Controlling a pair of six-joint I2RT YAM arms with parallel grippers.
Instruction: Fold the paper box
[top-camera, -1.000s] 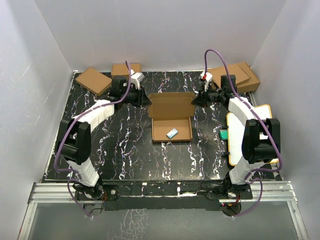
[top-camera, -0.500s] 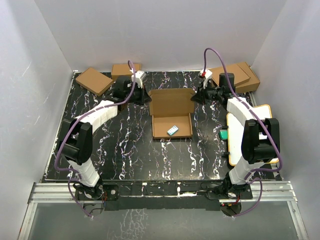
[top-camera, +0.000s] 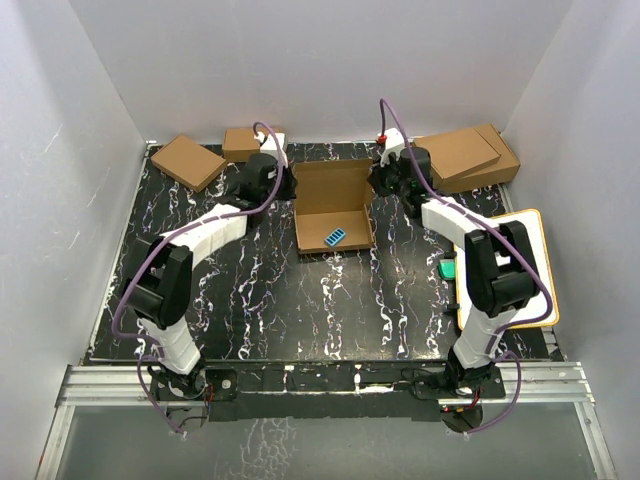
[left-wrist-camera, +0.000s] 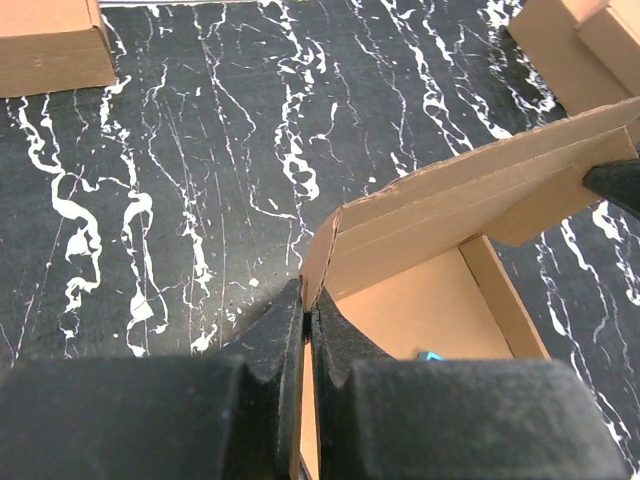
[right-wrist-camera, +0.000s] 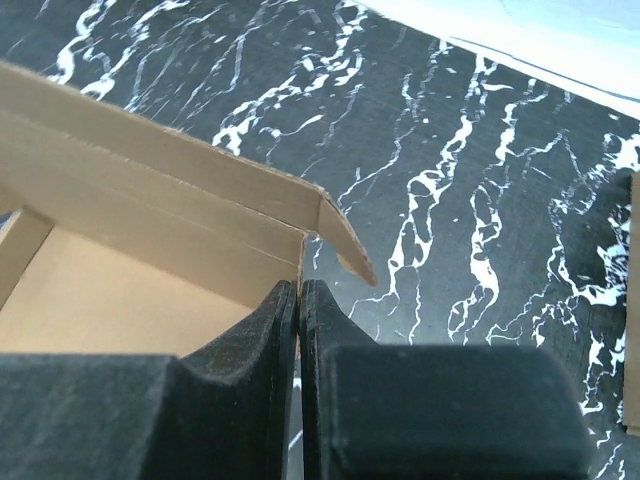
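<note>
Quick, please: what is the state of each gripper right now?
Left gripper: closed, pinching a corner of the paper box.
Right gripper: closed, pinching the opposite corner of the paper box.

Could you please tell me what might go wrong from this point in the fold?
Both sets of jaws pinch only thin corner edges of the paper box lid; one could slip free or tear it. The small blue item lies loose in the tray and might slide if the box shifts.
</note>
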